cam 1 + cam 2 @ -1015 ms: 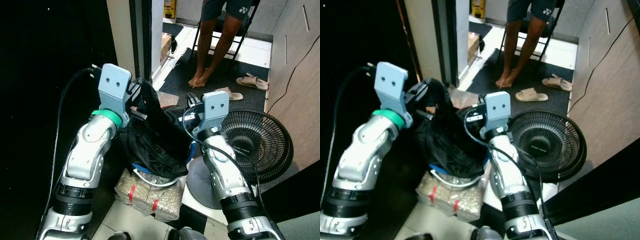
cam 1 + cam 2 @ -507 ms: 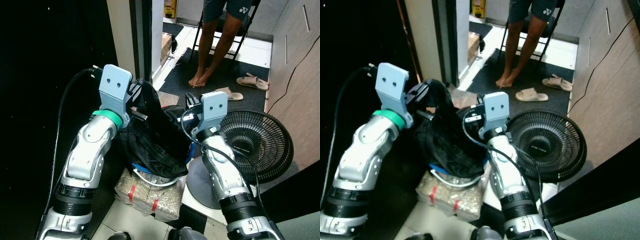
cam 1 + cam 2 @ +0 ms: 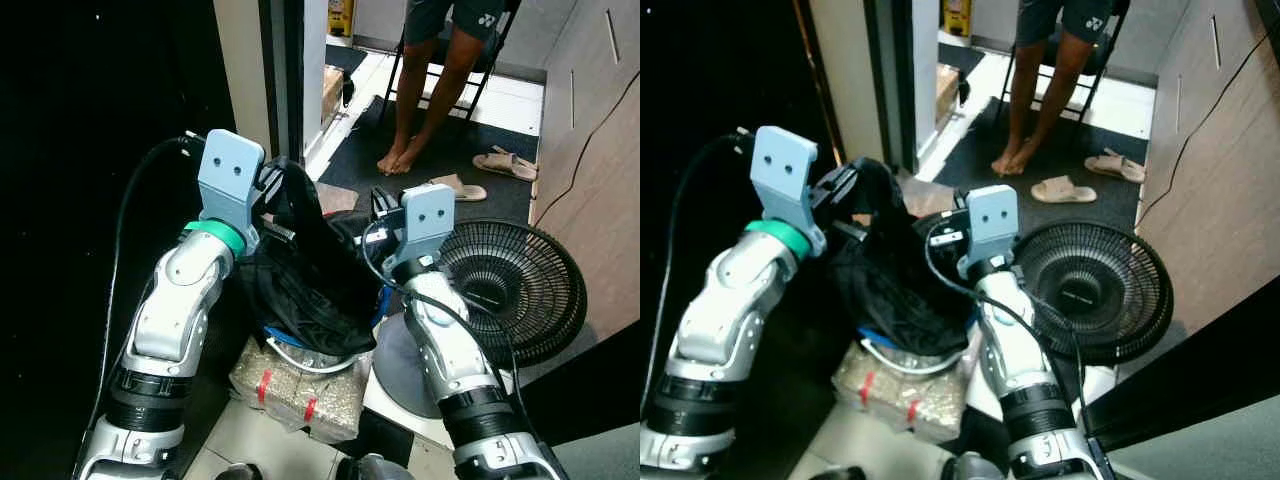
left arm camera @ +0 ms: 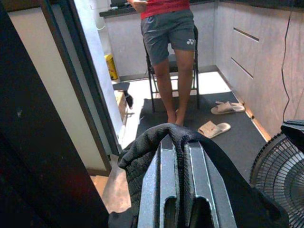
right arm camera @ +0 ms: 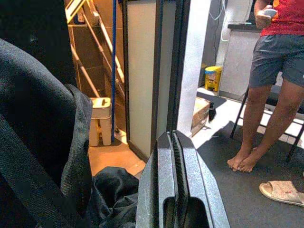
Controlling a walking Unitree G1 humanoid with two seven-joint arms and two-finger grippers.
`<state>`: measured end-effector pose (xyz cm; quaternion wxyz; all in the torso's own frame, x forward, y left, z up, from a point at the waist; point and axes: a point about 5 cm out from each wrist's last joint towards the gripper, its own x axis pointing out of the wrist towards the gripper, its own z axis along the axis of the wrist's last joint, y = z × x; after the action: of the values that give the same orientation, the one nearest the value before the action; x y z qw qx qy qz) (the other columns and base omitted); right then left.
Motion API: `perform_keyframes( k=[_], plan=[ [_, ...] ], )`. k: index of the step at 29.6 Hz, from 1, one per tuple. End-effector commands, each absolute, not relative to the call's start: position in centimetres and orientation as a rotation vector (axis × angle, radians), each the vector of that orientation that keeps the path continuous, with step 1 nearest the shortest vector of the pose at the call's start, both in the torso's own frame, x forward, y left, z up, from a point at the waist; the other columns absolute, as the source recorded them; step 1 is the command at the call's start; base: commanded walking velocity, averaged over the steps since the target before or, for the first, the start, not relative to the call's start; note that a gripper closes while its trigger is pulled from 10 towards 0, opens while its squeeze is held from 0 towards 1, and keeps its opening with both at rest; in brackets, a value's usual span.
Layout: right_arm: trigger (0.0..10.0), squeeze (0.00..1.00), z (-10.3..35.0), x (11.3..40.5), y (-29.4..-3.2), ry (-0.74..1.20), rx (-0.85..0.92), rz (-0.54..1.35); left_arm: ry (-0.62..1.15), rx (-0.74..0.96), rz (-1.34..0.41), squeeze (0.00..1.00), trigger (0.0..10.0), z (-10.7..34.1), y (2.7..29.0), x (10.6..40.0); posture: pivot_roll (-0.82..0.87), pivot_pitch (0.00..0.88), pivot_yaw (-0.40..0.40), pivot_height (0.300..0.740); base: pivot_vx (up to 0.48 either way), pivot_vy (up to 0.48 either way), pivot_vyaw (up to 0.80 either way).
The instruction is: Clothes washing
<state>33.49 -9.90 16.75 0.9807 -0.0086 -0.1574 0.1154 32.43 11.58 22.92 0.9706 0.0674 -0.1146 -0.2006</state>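
The black garment hangs at the centre between both arms, soft, limp and light, so it will sag. The left hand is closed on its top fold; the right hand looks closed and empty beside it. Door frame at 12 o'clock and floor fan at 3 o'clock leave little room.

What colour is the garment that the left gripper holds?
Black garment, held in the left gripper; clearest in the left eye view.
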Motion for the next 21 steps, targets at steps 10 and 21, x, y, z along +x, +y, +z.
perform_keyframes(
  k=[10,21],
  plan=[
    [10.0,0.00,15.98,33.33,-9.96,-0.295,-0.022,0.230,-0.213,0.144,-0.410,0.00,10.0,22.25,11.61,32.41,-0.02,0.016,0.043,0.740,0.000,0.000,0.00],
    [10.0,0.00,15.98,33.33,-9.96,-0.295,-0.022,0.230,-0.213,0.144,-0.410,0.00,10.0,22.25,11.61,32.41,-0.02,0.016,0.043,0.740,0.000,0.000,0.00]
  ],
)
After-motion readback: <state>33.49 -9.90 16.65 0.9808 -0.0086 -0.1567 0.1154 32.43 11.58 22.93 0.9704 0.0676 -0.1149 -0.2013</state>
